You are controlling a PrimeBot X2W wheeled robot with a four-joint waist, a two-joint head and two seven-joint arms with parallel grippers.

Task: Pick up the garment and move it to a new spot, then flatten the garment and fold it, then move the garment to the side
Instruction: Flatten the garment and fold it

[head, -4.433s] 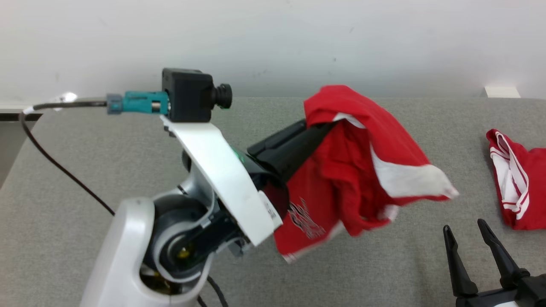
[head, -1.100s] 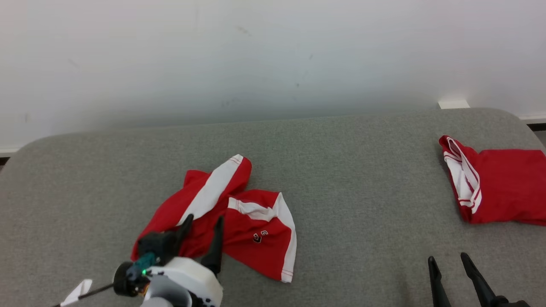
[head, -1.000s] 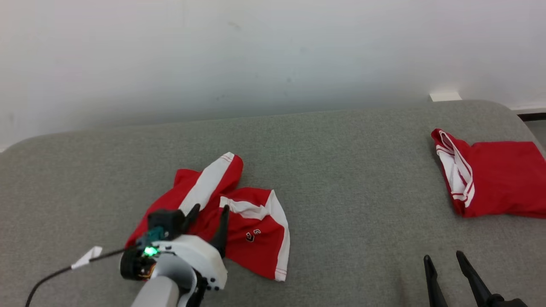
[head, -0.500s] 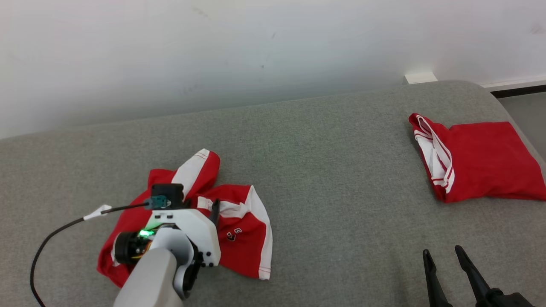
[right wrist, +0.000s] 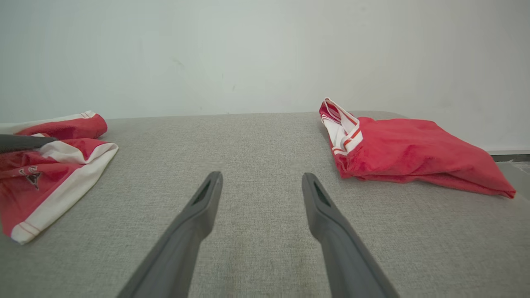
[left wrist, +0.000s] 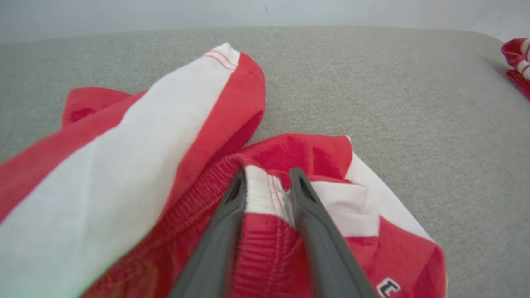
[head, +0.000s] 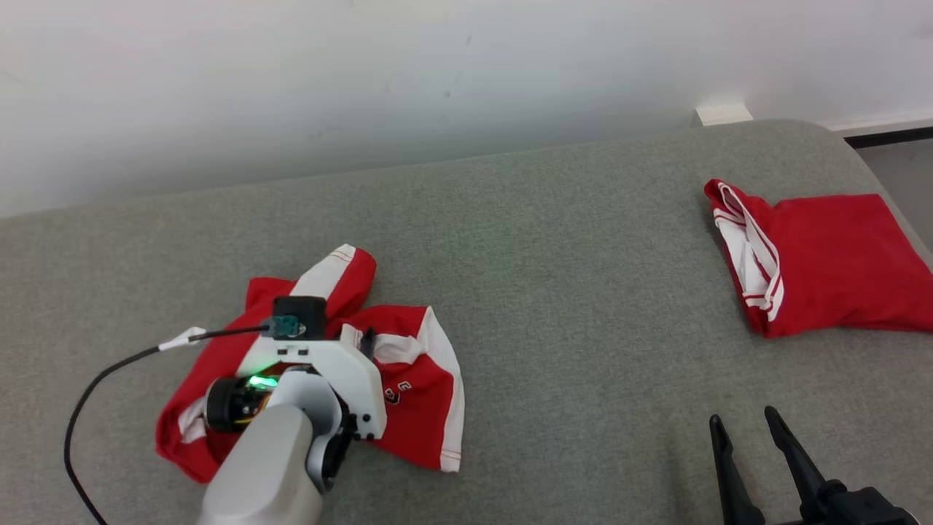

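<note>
Left wrist view: left gripper [left wrist: 267,174] fingers clamp crumpled red-and-white fabric garment [left wrist: 124,136] (head view: arm [head: 291,437] covers that). Right gripper [right wrist: 261,175] fingers apart. Two garments, incl. folded red fabric garment [head: 831,255].

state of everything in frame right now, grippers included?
crumpled garment: bunched, unfolded, lying on the gray surface.
folded garment: folded, lying at the right end, nothing touching it.
left gripper: pinching a waistband fold of the crumpled garment.
right gripper: open, empty.
</note>
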